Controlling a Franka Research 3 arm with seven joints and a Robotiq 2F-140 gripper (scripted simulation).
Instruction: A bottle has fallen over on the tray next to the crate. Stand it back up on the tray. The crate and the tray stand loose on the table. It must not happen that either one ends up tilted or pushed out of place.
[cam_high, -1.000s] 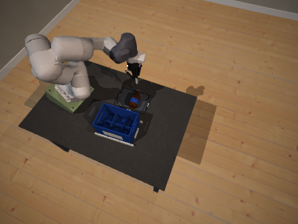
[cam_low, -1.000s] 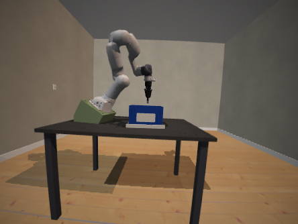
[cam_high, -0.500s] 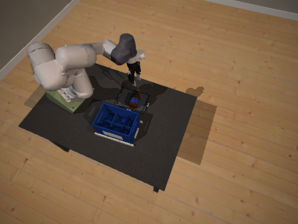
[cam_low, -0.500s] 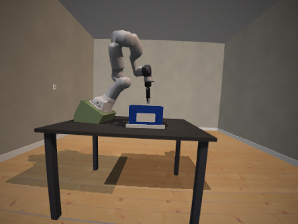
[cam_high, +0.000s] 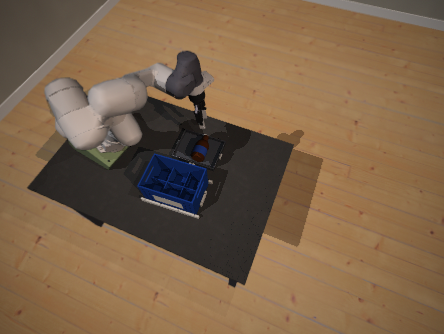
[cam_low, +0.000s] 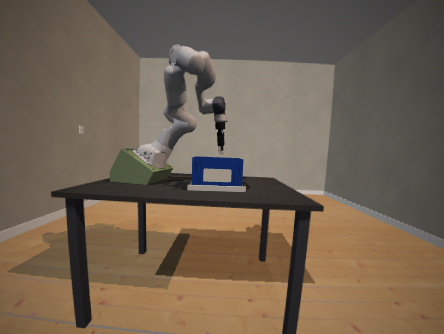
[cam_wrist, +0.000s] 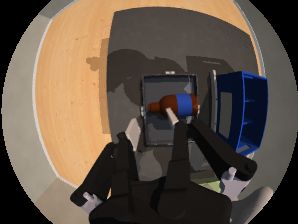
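A brown bottle (cam_high: 201, 149) (cam_wrist: 174, 104) with a blue label lies on its side in the dark tray (cam_high: 218, 150) (cam_wrist: 156, 87). The tray sits just behind the blue crate (cam_high: 170, 197) (cam_low: 200, 175) (cam_wrist: 230, 113). My gripper (cam_high: 202, 128) (cam_low: 220, 148) (cam_wrist: 152, 120) hangs straight down above the tray, over the bottle's neck end, clear of it. Its fingers stand partly open with nothing between them. In the exterior view the crate hides the tray and the bottle.
The crate has several empty compartments and stands near the middle of the dark table (cam_high: 240, 235) (cam_low: 270, 195). The robot's green base (cam_high: 100, 154) (cam_low: 131, 171) sits at the table's left side, next to the tray and crate.
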